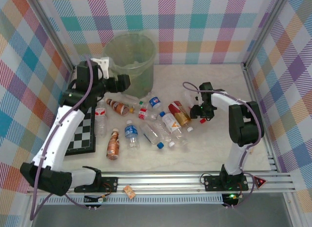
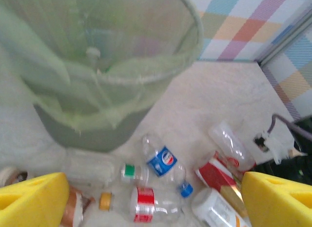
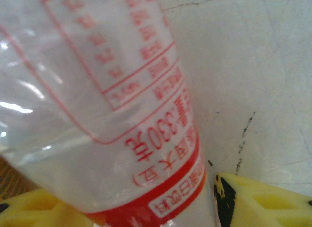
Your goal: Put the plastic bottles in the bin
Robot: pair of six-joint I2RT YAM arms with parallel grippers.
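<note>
We read the step in hand as the right arm's pick. The right gripper (image 1: 201, 109) is low at the right edge of the scattered plastic bottles (image 1: 156, 122). In its wrist view a clear bottle with red print (image 3: 112, 114) lies between its yellow fingers (image 3: 263, 202), one on each side and close against it. We cannot tell whether they pinch it or only flank it.

To do this well, we want the fingers across the body of the bottle, not its tapering end. We also want a gentle squeeze, since thin clear plastic will likely buckle and slip. We should lift straight up before swinging, so the neighbouring bottles to the left are not dragged along.

The bin (image 1: 141, 73) stands at the back of the table (image 1: 219, 149), just left of centre, well apart from this gripper, so the carry must pass above the pile and over the rim. The left gripper (image 1: 124, 83) hovers just beside the bin's near wall, its fingers (image 2: 34, 200) spread wide and empty. We should mind it on the way in.
</note>
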